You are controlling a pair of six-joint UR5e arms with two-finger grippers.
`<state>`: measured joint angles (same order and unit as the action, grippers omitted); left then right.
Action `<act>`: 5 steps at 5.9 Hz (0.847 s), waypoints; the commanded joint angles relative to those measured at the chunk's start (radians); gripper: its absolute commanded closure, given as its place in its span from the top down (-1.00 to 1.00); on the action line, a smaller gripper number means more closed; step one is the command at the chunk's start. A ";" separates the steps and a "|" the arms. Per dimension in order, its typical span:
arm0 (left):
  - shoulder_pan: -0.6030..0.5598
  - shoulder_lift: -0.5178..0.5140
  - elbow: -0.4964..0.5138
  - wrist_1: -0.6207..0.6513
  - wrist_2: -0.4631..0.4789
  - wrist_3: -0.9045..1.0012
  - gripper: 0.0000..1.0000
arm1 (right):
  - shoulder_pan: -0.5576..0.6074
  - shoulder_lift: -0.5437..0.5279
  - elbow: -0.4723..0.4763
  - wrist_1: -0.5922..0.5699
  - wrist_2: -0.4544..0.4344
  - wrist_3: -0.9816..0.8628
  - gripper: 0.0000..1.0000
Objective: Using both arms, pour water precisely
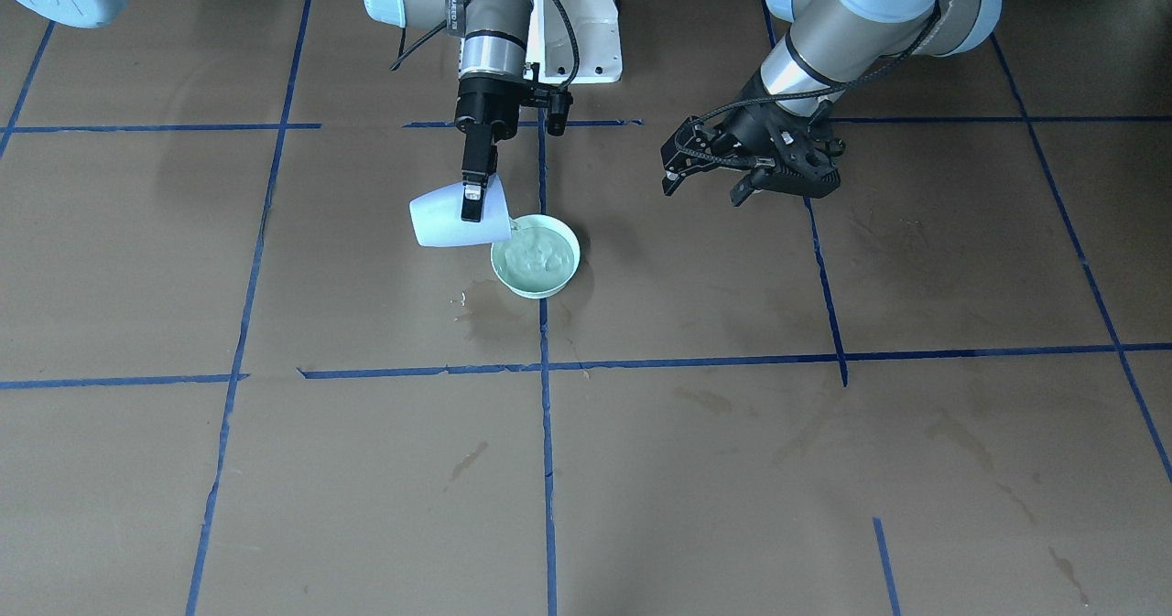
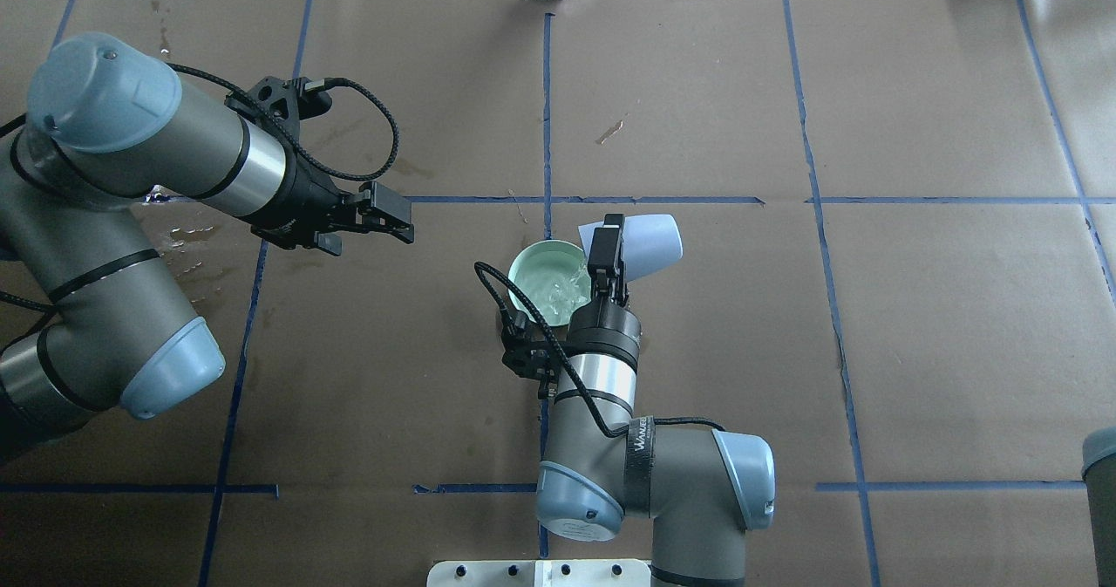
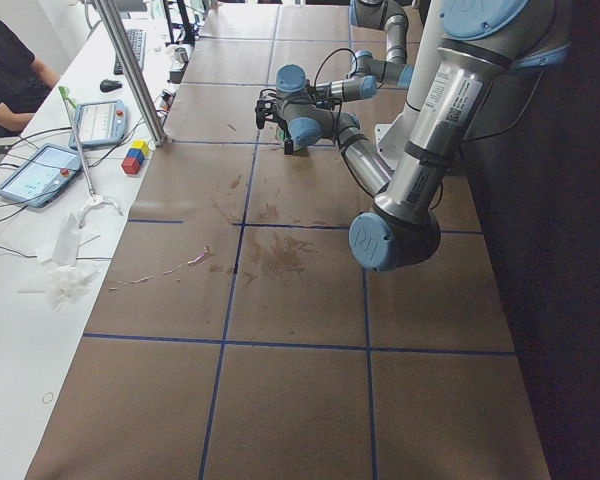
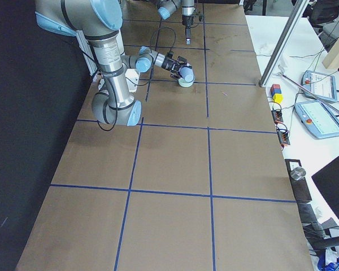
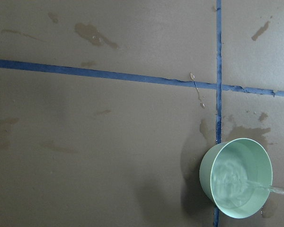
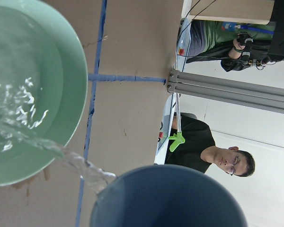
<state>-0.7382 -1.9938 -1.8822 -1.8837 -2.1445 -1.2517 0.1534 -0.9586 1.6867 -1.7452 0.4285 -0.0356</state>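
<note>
My right gripper (image 1: pixel 472 202) is shut on a pale blue-white cup (image 1: pixel 449 222), tipped on its side over a mint-green bowl (image 1: pixel 572 273). Water (image 6: pixel 75 163) runs in a thin stream from the cup's rim (image 6: pixel 170 198) into the bowl (image 6: pixel 71 94), where it ripples (image 1: pixel 540 252). In the overhead view the cup (image 2: pixel 654 242) lies right of the bowl (image 2: pixel 521 266), with the right gripper (image 2: pixel 608 238) between them. My left gripper (image 1: pixel 705 186) is open and empty, hovering apart from the bowl. The left wrist view shows the bowl (image 5: pixel 206 177) and the stream (image 5: pixel 274 189).
Wet stains (image 1: pixel 481 309) mark the brown paper beside the bowl, and more drops lie under the left arm (image 2: pixel 187 238). Blue tape lines (image 1: pixel 545 415) grid the table. The white pedestal (image 1: pixel 577 30) stands behind the bowl. An operator (image 6: pixel 222 158) sits beyond the table's far edge.
</note>
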 commanded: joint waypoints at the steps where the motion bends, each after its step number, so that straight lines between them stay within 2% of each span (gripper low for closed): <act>1: 0.000 0.000 0.000 0.000 0.000 0.000 0.99 | 0.000 0.008 0.002 -0.025 -0.002 -0.097 -0.65; 4: 0.000 0.000 0.000 0.000 0.000 0.000 0.99 | 0.008 0.006 0.027 -0.016 0.001 -0.118 -0.65; 5: 0.000 0.000 0.000 0.000 0.000 0.000 0.99 | 0.011 0.001 0.078 -0.016 0.016 -0.053 -0.67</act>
<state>-0.7378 -1.9942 -1.8822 -1.8837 -2.1445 -1.2517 0.1610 -0.9539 1.7272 -1.7627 0.4342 -0.1342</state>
